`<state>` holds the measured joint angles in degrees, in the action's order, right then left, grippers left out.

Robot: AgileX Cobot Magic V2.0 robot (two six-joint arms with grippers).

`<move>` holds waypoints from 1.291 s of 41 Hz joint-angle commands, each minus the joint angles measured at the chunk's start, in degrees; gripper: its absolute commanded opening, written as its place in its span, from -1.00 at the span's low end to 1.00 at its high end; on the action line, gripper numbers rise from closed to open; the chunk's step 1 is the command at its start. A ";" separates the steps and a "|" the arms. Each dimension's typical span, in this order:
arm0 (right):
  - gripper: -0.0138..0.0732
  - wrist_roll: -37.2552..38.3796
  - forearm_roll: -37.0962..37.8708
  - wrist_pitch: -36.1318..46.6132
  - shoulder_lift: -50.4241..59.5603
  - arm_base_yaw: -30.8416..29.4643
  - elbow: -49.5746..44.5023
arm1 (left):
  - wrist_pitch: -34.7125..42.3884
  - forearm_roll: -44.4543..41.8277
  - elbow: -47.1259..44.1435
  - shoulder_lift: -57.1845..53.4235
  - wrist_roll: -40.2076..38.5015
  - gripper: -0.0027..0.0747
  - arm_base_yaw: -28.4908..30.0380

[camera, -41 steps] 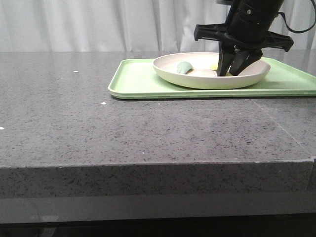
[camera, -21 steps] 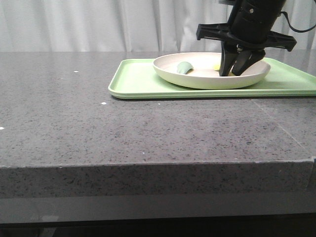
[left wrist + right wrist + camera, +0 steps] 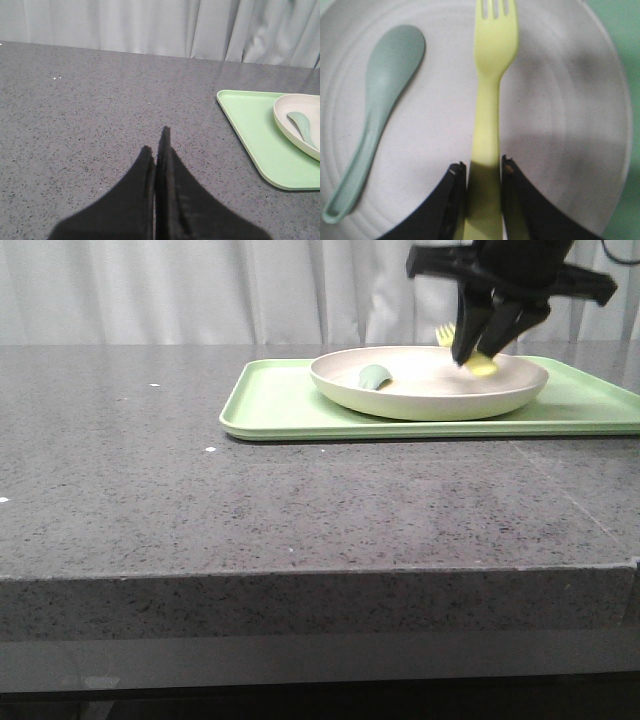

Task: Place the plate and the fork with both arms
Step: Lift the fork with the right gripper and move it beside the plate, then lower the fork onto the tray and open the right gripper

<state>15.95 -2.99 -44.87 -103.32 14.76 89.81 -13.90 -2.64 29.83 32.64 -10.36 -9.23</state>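
The cream plate [image 3: 400, 395] sits on the light-green tray [image 3: 280, 400] at the back right of the table. My right gripper [image 3: 476, 358] is shut on the pale-yellow fork [image 3: 447, 335] and holds it lifted above the plate. In the right wrist view the fork [image 3: 492, 75] runs from between my fingers [image 3: 455, 195] out over the plate [image 3: 560, 125], gripped at its handle by the gripper [image 3: 481, 170]. My left gripper [image 3: 156, 145] is shut and empty over bare table, left of the tray [image 3: 260, 145]. It does not show in the front view.
A grey-green spoon [image 3: 374, 376] lies in the plate's left part; it also shows in the right wrist view [image 3: 377, 105] and the left wrist view [image 3: 302, 127]. A white curtain hangs behind the table. The dark grey speckled tabletop [image 3: 250, 510] spreads left and forward of the tray.
My right gripper has risen from the plate's floor, lifting the fork clear above the plate. The plate, spoon and tray have not moved.
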 commanded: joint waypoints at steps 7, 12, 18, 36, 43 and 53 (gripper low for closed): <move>-0.63 -0.14 2.99 3.07 5.77 -1.83 1.97 | 4.76 -0.10 1.74 -0.10 0.10 -0.98 0.09; -0.63 -0.14 4.54 1.54 5.77 -4.35 1.97 | 4.76 -0.10 1.74 -0.10 0.10 -0.98 0.09; -0.63 -0.14 4.89 1.28 5.77 -8.00 1.97 | 4.76 -0.10 1.74 -0.10 0.10 -0.98 0.09; -0.63 -4.88 5.07 1.23 2.64 -11.27 1.97 | 4.76 -0.10 1.74 -0.10 0.10 -0.98 0.09; -0.63 -6.36 6.40 1.04 0.47 -11.27 1.97 | 4.76 -0.10 1.74 -0.10 0.10 -0.98 0.09; -0.63 -6.36 7.75 0.71 -1.67 -11.27 1.97 | 4.76 -0.10 1.74 -0.10 0.10 -0.98 0.09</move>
<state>10.35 3.60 -46.05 -107.78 3.82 89.81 -13.90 -2.64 29.83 32.64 -10.36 -9.23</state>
